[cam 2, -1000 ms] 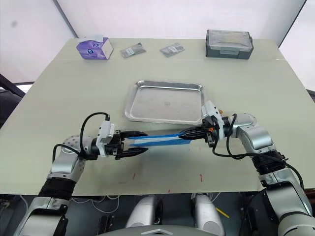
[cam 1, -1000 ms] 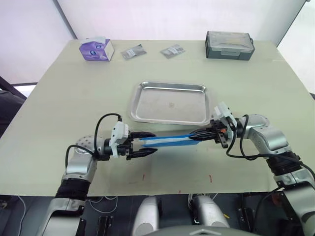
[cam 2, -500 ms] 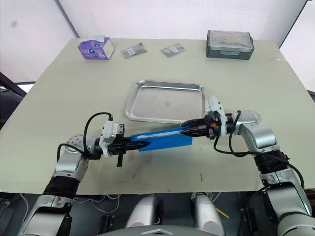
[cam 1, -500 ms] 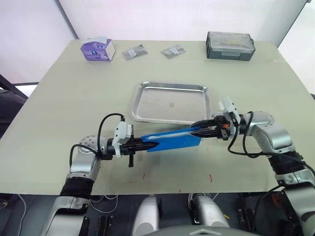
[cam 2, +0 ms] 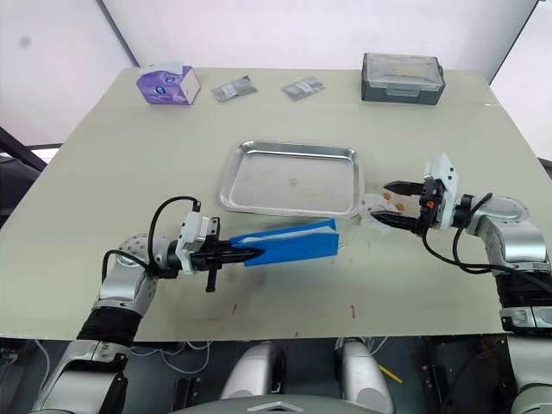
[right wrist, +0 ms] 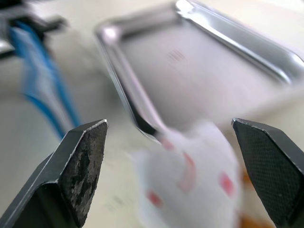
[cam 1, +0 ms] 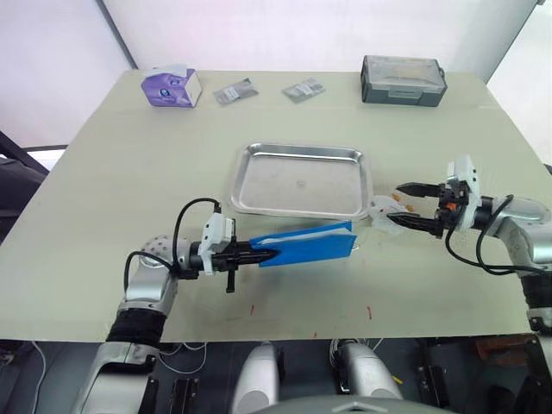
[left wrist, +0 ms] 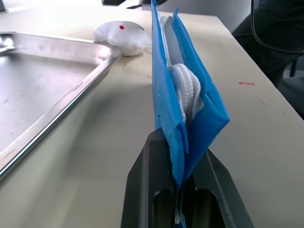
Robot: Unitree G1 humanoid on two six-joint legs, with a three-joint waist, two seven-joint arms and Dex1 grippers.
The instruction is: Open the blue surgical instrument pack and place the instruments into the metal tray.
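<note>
The metal tray sits in the middle of the frame on the pale table, shiny and bare inside, with nothing lying on its floor; just below its lower edge, a little left of centre, the blue surgical instrument pack is held off the tabletop, standing on its long edge and running left to right; the left gripper is closed on the pack's left end, its black fingers pressed against either face of the blue cloth; in the left wrist view the pack gapes slightly along its top edge and shows a pale lining and a bunched white cloth inside, though no steel tools can be made out in it; at the right of the frame the right gripper hangs just off the tray's lower right corner with its two fingers spread wide apart and nothing between them; directly beneath and beside its tips a small crumpled white wad with red spots lies on the table, touching or nearly touching the tray's corner; along the top of the frame stand a purple tissue box at the upper left, two small grey packets near the upper middle, and a dark grey lidded box at the upper right, lid closed, contents hidden.
</note>
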